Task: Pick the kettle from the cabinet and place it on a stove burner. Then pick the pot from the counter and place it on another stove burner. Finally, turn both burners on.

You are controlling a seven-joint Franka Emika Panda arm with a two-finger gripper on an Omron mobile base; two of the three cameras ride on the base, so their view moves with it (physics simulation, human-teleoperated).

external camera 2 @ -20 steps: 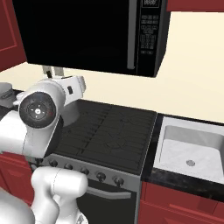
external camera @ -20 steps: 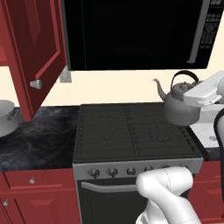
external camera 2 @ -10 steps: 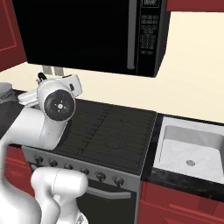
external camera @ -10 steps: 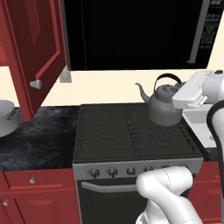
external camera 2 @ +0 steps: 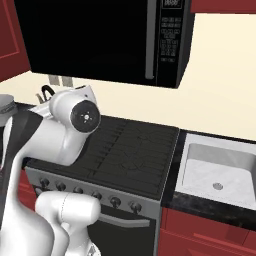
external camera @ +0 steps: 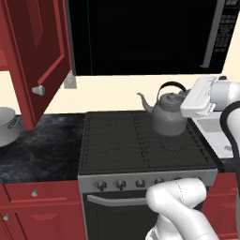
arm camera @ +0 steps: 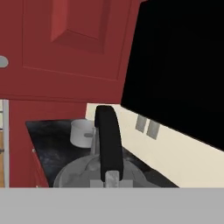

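Cabinet: door hangs open at upper left of the left base view, same spot as a second ago; base hasn't driven, background identical.

Stove burners: centre of the left base view, grates bare apart from the kettle's zone at right rear. In the right base view the cooktop sits centre frame, partly behind the white arm.

Desk: dark stone top, left of the stove. Pot sits on it at the left frame edge, unmoved since the earlier frames. In the hand view the pot is small, centre-left, beyond the kettle.

Kettle: right of centre in the left base view, over the right rear burner, spout pointing frame-left. Since a second ago it has shifted left and lower in frame; it was high at the right edge then, and half a second ago only slightly higher than now. Now its base is at grate level; can't tell if it's touching.

End effector: clamped on the kettle's black arched handle, which rises from bottom centre of the hand view. Jaws closed on it throughout the last second.
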